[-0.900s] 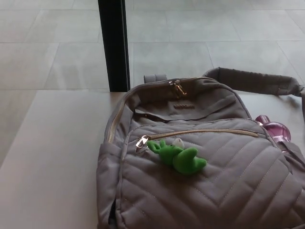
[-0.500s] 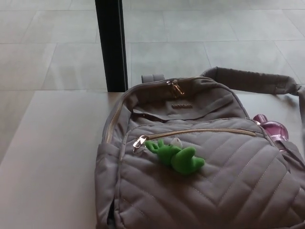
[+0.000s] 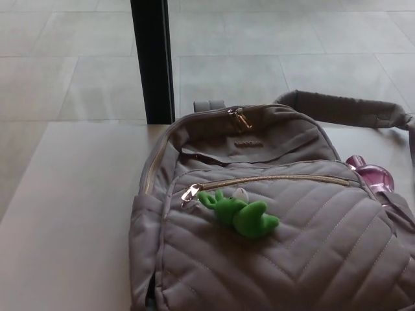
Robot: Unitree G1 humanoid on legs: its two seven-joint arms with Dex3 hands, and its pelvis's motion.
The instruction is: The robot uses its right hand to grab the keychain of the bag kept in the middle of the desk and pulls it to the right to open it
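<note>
While neither robot hand is seen anywhere in the head view, so that nothing can be told of their fingers, a grey quilted bag [image 3: 272,240] is shown lying flat on the pale tabletop [image 3: 71,214], filling the middle and right of the picture and cut off by the lower and right edges. Its top end, with a small carry loop [image 3: 209,105], is pointed away from the camera toward a black post [image 3: 152,61]. A green plush keychain [image 3: 238,214] is laid on the front pocket, its long axis running slantwise from upper left to lower right; its upper-left end is joined to a metal zipper pull [image 3: 190,192]. The pocket zipper [image 3: 272,179] is seen closed, stretched nearly level from that pull at its left end across to the right. A second pair of pulls [image 3: 240,118] is set at the top of the bag. A padded strap [image 3: 343,109] is trailed off to the right at the far side, and a pink object [image 3: 371,175] is lodged against the bag's right edge. Bare tabletop is left open to the left of the bag, whereas little free surface is visible to the right.
</note>
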